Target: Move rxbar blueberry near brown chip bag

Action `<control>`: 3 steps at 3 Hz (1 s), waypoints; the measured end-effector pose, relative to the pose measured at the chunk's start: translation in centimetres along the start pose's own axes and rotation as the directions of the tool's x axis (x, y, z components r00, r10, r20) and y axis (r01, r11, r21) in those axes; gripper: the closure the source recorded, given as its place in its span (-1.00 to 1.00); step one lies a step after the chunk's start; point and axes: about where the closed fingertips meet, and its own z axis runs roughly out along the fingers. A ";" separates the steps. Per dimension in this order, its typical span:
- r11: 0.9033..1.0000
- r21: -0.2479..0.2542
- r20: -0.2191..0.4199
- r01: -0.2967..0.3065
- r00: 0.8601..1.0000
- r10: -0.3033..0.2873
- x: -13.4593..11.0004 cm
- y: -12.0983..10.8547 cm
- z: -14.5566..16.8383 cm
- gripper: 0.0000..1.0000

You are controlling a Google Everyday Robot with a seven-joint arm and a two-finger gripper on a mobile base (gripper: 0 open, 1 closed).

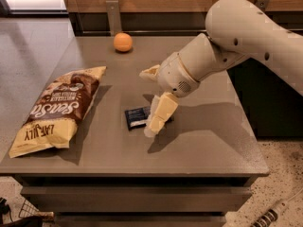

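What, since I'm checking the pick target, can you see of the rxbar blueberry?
The rxbar blueberry is a small flat rectangular bar in a dark navy wrapper with pale lettering too small to read. It lies flat on the grey table, near its middle, well apart from the brown chip bag. The open claw hangs over it; one finger covers its right end, and contact is unclear.

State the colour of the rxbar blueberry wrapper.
Dark navy-blue with pale lettering, in the camera view; the rxbar blueberry lies by the gripper, mid-table.
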 end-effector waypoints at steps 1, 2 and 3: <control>1.000 0.011 0.002 -0.003 1.000 0.003 0.1 0.0 -0.4 -1.00; 0.992 0.120 0.026 -0.030 0.999 0.027 0.5 0.2 -4.3 -1.00; 0.964 0.263 0.051 -0.040 0.998 0.027 0.6 0.9 -8.6 -1.00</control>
